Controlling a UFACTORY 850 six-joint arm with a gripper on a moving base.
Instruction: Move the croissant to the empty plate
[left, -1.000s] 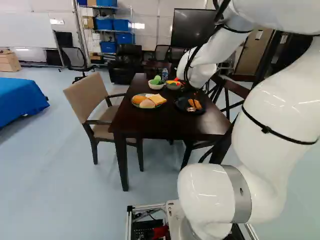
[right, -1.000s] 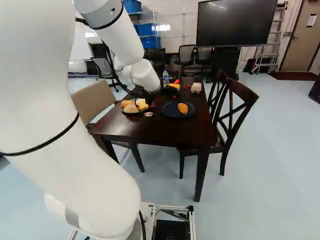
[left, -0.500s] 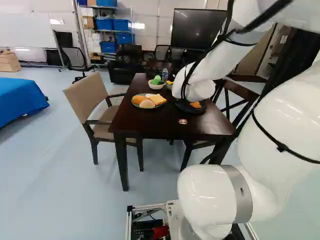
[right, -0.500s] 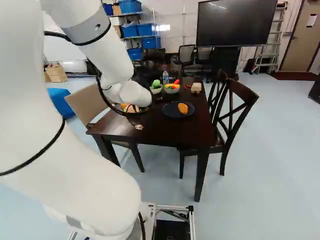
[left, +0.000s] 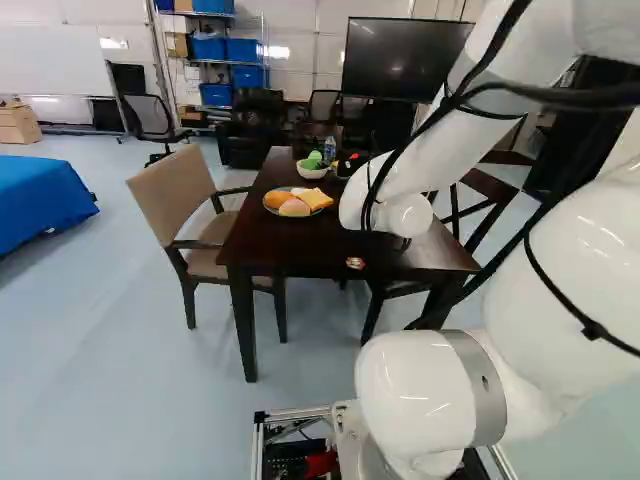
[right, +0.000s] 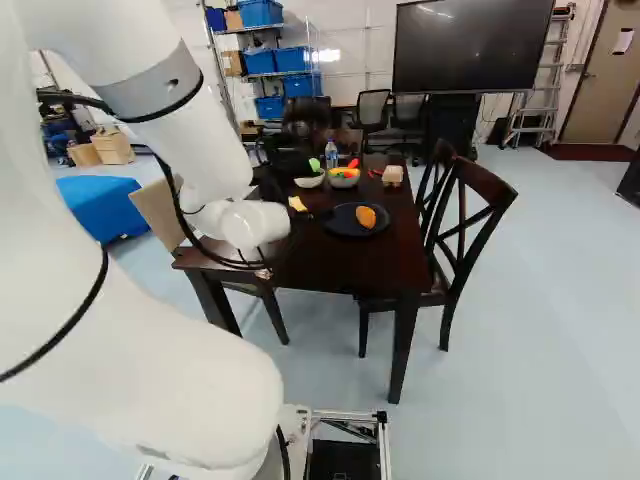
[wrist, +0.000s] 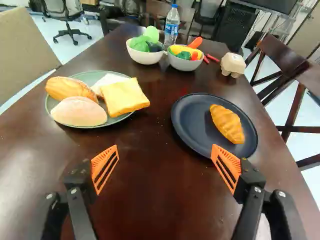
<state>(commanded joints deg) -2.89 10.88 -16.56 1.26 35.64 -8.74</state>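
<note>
The gripper (left: 355, 263) shows only as a small pad low over the near part of the table in the left base view; the white wrist hides the rest. In the wrist view the gripper (wrist: 165, 150) stands wide open, nothing between its fingers. The golden croissant (wrist: 227, 124) lies on a dark blue plate (wrist: 195, 135), ahead of the finger with the orange pad (wrist: 226, 167); neither is touched. The croissant (right: 366, 216) is also visible in the right base view. A green plate (wrist: 48, 106) beyond the other finger holds several breads.
On the dark table (right: 350, 275), two bowls of toy vegetables (wrist: 145, 57) (wrist: 185, 64), a bottle (wrist: 171, 25) and a small carton (wrist: 233, 64) stand farther back. A beige chair (left: 170, 195) and a dark wooden chair (right: 465, 220) flank the table.
My arm has drawn back toward the base, bringing the gripper closer to the table's near edge. In the right base view it has also shifted left. The croissant and dark plate have not moved.
</note>
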